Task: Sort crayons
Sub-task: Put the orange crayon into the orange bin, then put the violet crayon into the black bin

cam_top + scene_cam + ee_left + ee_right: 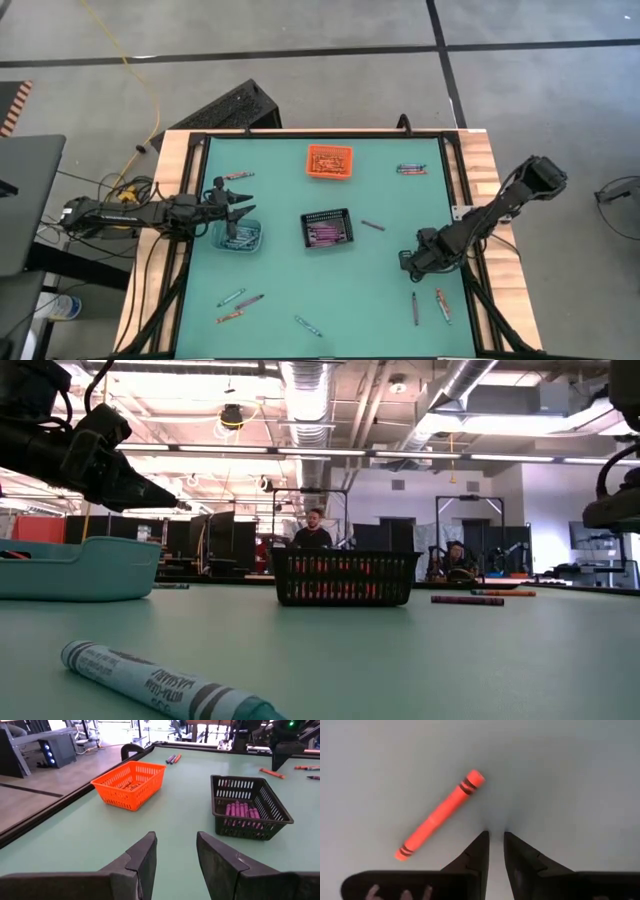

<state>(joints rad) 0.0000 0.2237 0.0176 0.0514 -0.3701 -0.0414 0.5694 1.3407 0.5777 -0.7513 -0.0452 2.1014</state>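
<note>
1. The left pincer [240, 205] hangs over the teal bin [238, 237] at the left side of the green bench [370, 290]; its fingers [142, 857] stand apart with a moderate gap and nothing between them
2. The right pincer [408, 262] is low over the bench on the right; in its wrist view the two fingers [479, 851] are nearly together, only a thin slit between the tips, holding nothing
3. An orange crayon [440, 815] lies on the bench just beside those tips, apart from them
4. The black bin [327, 229] sits mid-bench with purple crayons [241, 811] lined up inside; the orange bin [329, 162] is behind it, towards the far edge, and has crayons in it too
5. Loose crayons are scattered about: three near the far right corner, one purple [373, 225] just right of the black bin, three [429, 305] near the right front, a few [240, 303] at the left front, one [308, 325] at the front middle, one [237, 176] far left
6. A blue-grey crayon [165, 684] lies close to the low camera
7. Two people [313, 532] are visible in the room beyond the bench
</note>
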